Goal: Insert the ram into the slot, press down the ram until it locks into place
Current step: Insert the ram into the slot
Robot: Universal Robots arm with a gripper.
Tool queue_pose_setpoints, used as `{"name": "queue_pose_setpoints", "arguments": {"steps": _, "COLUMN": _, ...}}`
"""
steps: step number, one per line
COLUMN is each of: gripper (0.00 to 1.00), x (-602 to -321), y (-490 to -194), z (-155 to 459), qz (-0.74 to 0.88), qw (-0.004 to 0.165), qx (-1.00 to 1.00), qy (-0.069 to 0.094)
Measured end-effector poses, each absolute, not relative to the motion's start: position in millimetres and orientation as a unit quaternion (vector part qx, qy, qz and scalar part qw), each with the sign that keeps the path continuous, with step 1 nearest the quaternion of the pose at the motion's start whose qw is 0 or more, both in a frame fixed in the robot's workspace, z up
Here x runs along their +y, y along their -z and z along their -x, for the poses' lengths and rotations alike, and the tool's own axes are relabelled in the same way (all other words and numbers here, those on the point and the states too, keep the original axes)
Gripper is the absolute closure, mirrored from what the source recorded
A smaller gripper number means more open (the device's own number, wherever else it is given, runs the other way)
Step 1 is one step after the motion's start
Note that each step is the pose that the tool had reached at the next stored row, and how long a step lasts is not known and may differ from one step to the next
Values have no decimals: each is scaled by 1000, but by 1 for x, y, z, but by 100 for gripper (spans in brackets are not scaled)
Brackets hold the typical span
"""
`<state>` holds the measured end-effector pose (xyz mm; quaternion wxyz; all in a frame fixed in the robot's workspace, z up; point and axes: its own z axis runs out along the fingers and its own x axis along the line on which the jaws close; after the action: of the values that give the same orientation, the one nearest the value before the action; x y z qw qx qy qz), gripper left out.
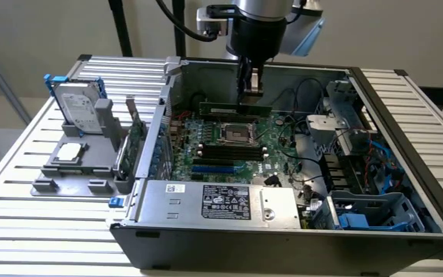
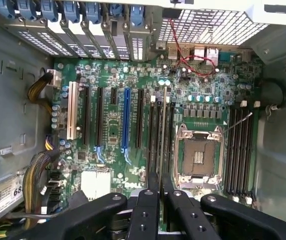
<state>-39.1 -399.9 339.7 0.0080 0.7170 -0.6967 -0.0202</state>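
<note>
Two fingers (image 2: 153, 189) clamp tight on the ram (image 1: 235, 108), holding it on edge above the slot (image 2: 156, 135).

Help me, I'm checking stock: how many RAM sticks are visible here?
1. The ram is clamped on edge in the gripper, over the far part of the mainboard. The black slots look empty, though some are partly hidden.

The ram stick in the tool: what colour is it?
The ram is green, clearest in the exterior view.
</note>
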Motion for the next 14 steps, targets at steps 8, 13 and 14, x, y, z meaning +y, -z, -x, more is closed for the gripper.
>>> {"name": "queue_pose_setpoints", "arguments": {"steps": 8, "gripper": 87, "x": -400, "y": -325, "z": 39, "qz": -717, "qw": 8, "qx": -697, "qy": 20}}
{"name": "queue_pose_setpoints", "arguments": {"steps": 13, "gripper": 87, "x": -400, "y": -316, "z": 39, "qz": -717, "qw": 8, "qx": -697, "qy": 20}}
{"name": "queue_pose_setpoints", "arguments": {"steps": 14, "gripper": 87, "x": -400, "y": -314, "z": 39, "qz": -717, "qw": 8, "qx": -697, "qy": 20}}
